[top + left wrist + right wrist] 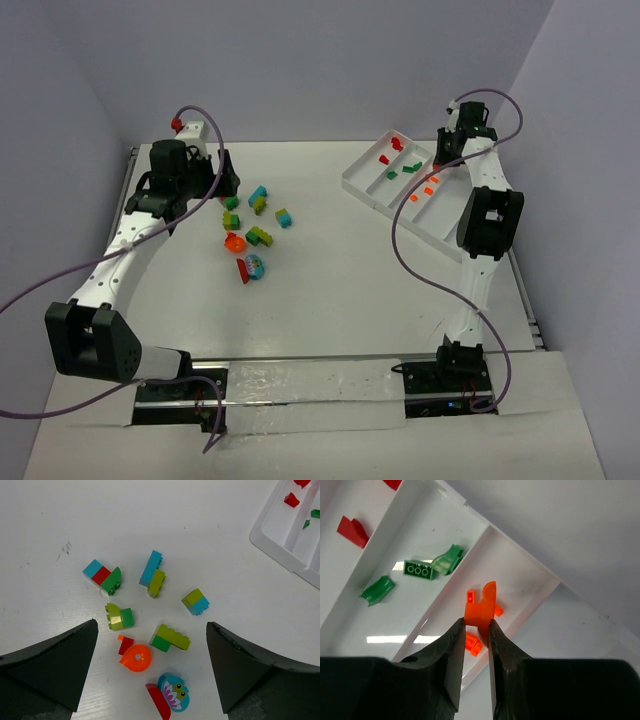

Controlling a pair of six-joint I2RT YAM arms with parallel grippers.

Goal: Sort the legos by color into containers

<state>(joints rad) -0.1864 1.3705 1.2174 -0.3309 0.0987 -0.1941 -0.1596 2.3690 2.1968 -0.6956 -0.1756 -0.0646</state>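
Orange brick (481, 609) is pinched between the fingertips of the right tool (476, 625), jaws pressed on its flat sides. It sticks straight out past the tips, long axis in line with the fingers, rounded end pointing away from the tool.

Below it lies the white tray (447, 228). Directly under the brick is the compartment (520, 587) holding small orange pieces (472, 645). That compartment runs lower left to upper right in the wrist view. The brick sits over its far end, near the end wall, clear of the divider to the green bricks (420, 570). Height above the compartment floor: cannot tell. Judgement: a plain release should drop it in the right compartment.

Left tool (152, 624) is spread wide and empty, hovering over the loose bricks (151, 566) on the worktop (60, 520). The left arm is nearer the pile, the right arm nearer the tray.
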